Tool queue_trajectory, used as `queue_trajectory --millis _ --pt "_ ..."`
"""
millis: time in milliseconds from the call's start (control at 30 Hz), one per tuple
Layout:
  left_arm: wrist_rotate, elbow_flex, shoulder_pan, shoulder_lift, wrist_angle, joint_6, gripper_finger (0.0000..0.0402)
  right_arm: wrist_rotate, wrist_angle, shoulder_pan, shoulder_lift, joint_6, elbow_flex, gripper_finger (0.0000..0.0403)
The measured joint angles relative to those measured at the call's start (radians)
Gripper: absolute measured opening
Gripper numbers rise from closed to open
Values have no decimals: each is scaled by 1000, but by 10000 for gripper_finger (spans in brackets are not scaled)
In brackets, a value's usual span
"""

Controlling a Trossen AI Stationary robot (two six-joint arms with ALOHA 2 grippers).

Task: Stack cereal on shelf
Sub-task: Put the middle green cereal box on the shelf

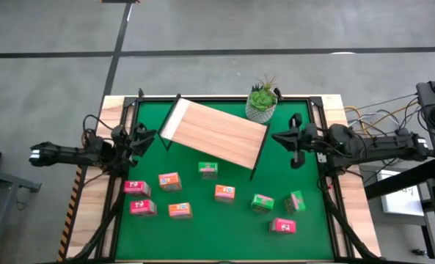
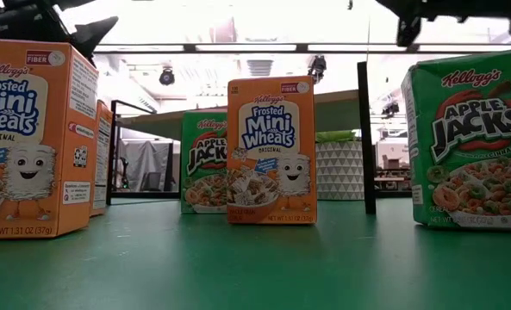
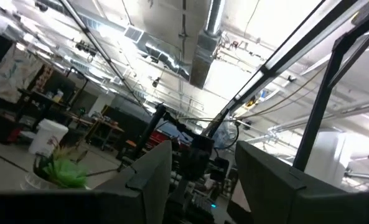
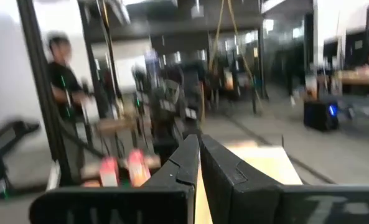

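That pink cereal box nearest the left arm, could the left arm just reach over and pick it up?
Probably yes. The pink box stands alone on the green mat, just in front of the left gripper, with nothing between them. The gripper's fingers stand apart and hold nothing. The neighbouring orange box stands clear of it.

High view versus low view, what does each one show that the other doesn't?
Only the high view shows the whole layout: the shelf top, three pink boxes, the left gripper open and the right gripper shut, both raised at the mat's sides. Only the low view shows the box fronts: Frosted Mini Wheats and Apple Jacks, plus the room behind. Both show orange and green boxes standing on the green mat and the plant pot.
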Motion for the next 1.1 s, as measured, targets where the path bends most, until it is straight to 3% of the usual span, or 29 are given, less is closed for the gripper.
queue_trajectory --millis 167,400,733,867,1100 --pt "0 0 0 21 -1 -16 162 -37 -258 29 76 -26 170 9" --pt "0 0 0 40 4 -26 162 -129 -450 154 171 -11 322 9" --pt "0 0 0 52 7 -32 162 -148 -450 352 277 -29 267 9" --pt "0 0 0 50 7 -32 162 -149 -456 365 324 110 252 9" --pt "0 0 0 51 4 -32 162 -145 -666 382 377 371 311 9"
